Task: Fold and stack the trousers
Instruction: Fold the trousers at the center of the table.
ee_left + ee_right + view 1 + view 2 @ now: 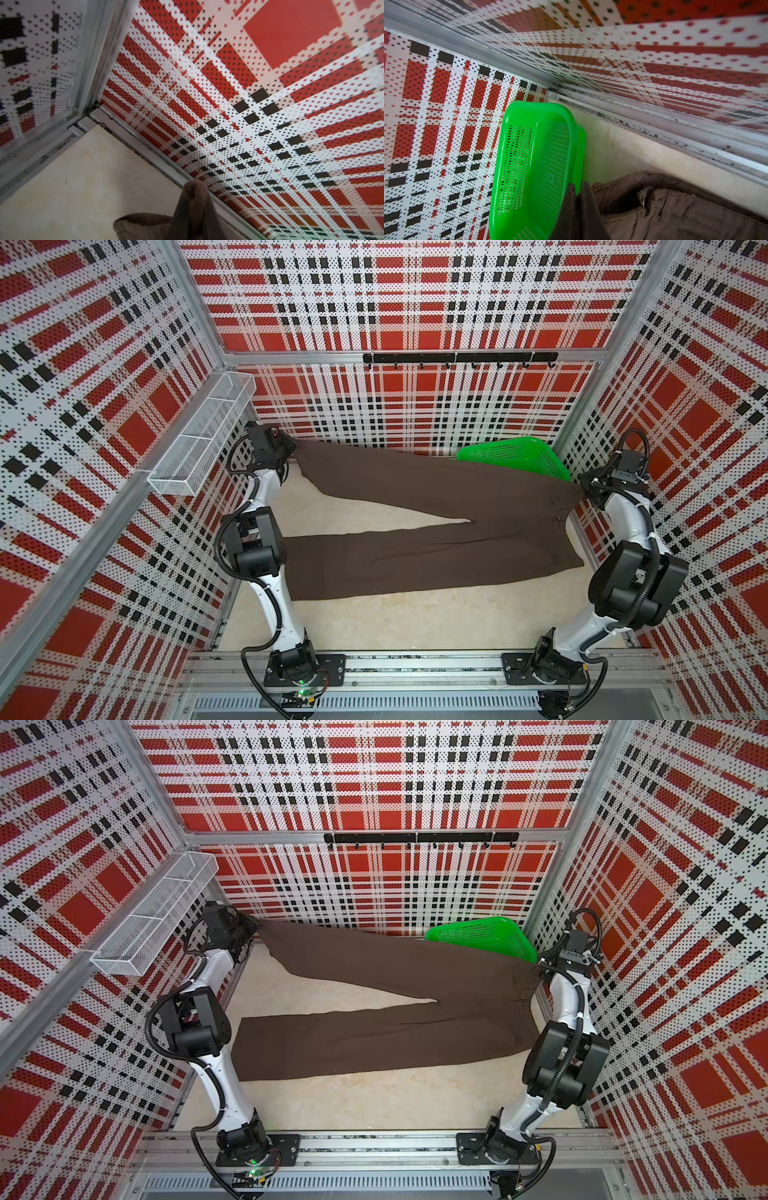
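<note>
1. Across the pale beige tabletop [415,626], in both top views, the dark brown long-legged cloth trousers [436,556] lie spread sideways. The waistband is over by the right arm, the near leg lies flat, and the far leg splays off towards the back wall.
2. Up in the far left corner, the left gripper [293,448] is pinched tight on the hem of that far leg and holds it up off the table.
3. Over on the other side, the right gripper [587,490] is clamped on the far corner of the waistband. It sits just beside the bright green perforated plastic basket [515,456], which sits flat on the table by the back wall, its lower edge hidden behind the cloth.
4. Left wrist view now: bunched brown hem [193,197] is caught right at the claw, with the wall corner beyond.
5. Right wrist view: two dark fingers [588,209] are almost together, and the crumpled waistband [654,207] is right beside them. The basket [537,158] stands upright on its base by the wall.
</note>
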